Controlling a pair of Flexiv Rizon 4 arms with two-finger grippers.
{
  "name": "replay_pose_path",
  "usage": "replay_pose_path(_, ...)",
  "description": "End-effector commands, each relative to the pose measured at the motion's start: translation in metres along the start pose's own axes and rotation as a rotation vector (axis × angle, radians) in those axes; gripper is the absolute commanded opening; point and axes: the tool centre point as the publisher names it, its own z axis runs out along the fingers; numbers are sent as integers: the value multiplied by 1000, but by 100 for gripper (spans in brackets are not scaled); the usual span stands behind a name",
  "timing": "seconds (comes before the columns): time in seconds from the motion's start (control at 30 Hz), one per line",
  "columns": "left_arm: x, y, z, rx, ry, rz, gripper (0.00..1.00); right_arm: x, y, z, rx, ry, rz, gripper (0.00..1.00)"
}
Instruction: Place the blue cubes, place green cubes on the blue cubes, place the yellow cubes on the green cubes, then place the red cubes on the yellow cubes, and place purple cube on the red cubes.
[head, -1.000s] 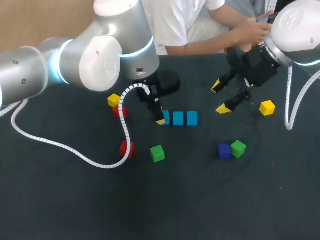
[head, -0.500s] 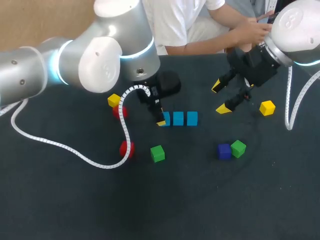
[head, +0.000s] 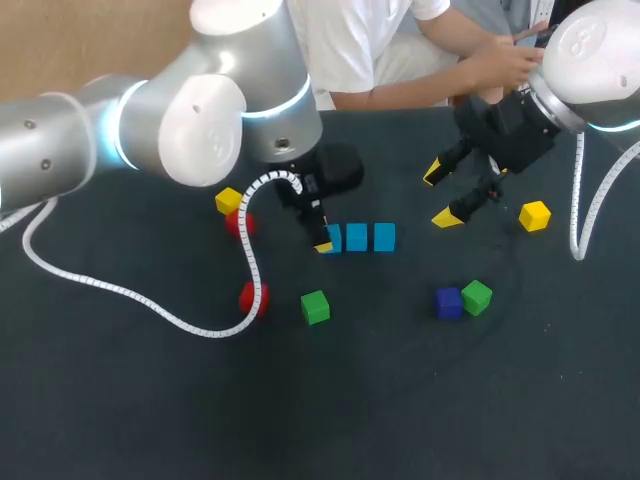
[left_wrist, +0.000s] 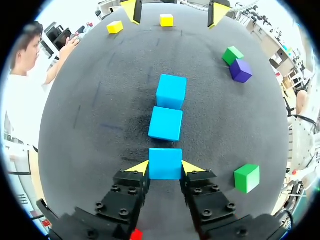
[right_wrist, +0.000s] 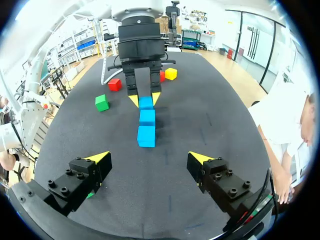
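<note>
Three blue cubes lie in a row on the dark table. My left gripper (head: 323, 236) (left_wrist: 165, 167) is shut on the leftmost blue cube (head: 333, 237) (left_wrist: 165, 163), which rests on the table with a yellow tip against each side. The middle blue cube (head: 357, 237) (left_wrist: 165, 124) and the right blue cube (head: 384, 237) (left_wrist: 171, 91) lie ahead of the fingers. My right gripper (head: 442, 196) (right_wrist: 150, 160) hangs open and empty above the table, right of the row. In the right wrist view the row (right_wrist: 146, 136) lies ahead of it.
Loose cubes: a green cube (head: 315, 307) in front of the row, a purple cube (head: 448, 302) touching another green cube (head: 477, 297), two red cubes (head: 238, 223) (head: 253, 296) under the left arm's cable, and yellow cubes at left (head: 228, 200) and right (head: 535, 215).
</note>
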Motion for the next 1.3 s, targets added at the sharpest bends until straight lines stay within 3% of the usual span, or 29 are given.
replay_pose_path(0.03,-2,4,1,7,7,1,1,0,1,0,2,-1,-1,100)
replay_pose_path(0.2,-2,4,0,4,12,0,5,0,1,0,2,-1,-1,100)
replay_pose_path(0.23,-2,4,0,4,13,0,0,0,1,0,2,-1,-1,100)
replay_pose_path(0.7,1,4,-3,4,21,1,2,0,1,0,2,-1,-1,100)
replay_pose_path(1.17,1,4,-2,8,18,1,11,0,1,0,2,-1,-1,100)
replay_pose_path(1.3,0,4,-1,9,18,-1,10,0,1,0,2,-1,-1,100)
